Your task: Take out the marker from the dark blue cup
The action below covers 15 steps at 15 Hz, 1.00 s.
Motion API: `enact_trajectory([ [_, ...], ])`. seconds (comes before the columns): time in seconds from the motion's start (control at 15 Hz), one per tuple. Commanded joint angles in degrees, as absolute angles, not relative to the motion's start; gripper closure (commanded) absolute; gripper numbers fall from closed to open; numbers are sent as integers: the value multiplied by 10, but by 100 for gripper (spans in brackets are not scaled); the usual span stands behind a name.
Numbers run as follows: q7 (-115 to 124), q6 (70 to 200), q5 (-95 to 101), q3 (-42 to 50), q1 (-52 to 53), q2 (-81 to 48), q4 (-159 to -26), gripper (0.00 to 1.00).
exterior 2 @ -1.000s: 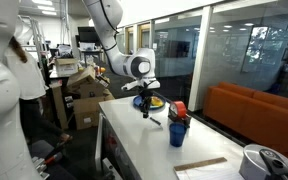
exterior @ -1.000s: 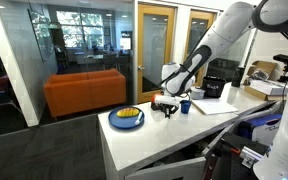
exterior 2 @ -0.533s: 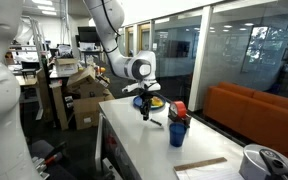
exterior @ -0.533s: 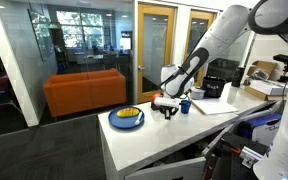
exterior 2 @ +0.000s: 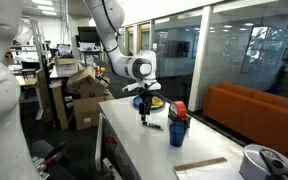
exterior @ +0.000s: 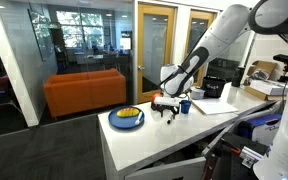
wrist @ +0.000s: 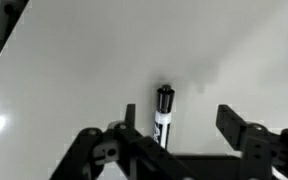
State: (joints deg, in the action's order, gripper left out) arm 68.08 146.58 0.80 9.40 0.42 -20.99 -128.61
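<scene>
The marker [wrist: 163, 108], black with a white band, lies flat on the white table [wrist: 74, 60] in the wrist view, close to the left jaw and free of both. My gripper [wrist: 182, 125] is open, its jaws standing wide apart just above the table. An exterior view shows the gripper [exterior 2: 144, 115] pointing down at the table, with the marker [exterior 2: 156, 124] as a thin dark stick beside it. The dark blue cup [exterior 2: 177, 131] stands a short way off from the gripper, with something red at its side. The cup [exterior: 185, 105] stands just behind the gripper [exterior: 165, 114].
A wide blue plate [exterior: 126, 119] with yellow contents sits on the table near the gripper. Boxes and papers [exterior: 224, 90] lie at the far end of the table. A round grey-white object [exterior 2: 264, 162] sits near a table corner.
The jaws have gone from shut to open. The marker, held tilted a second ago, now lies loose on the table. The arm has hardly moved.
</scene>
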Motion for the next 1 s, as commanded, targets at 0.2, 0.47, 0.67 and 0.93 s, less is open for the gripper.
enact_trajectory([
  [0.2,570,1348,8,91,-16,-118,-1277,0],
  [0.47,454,1265,19,95,-38,-68,-1264,0],
  [0.67,346,1217,31,98,-54,-46,-1255,0],
  [0.93,214,1192,56,103,-72,-30,-1247,0],
])
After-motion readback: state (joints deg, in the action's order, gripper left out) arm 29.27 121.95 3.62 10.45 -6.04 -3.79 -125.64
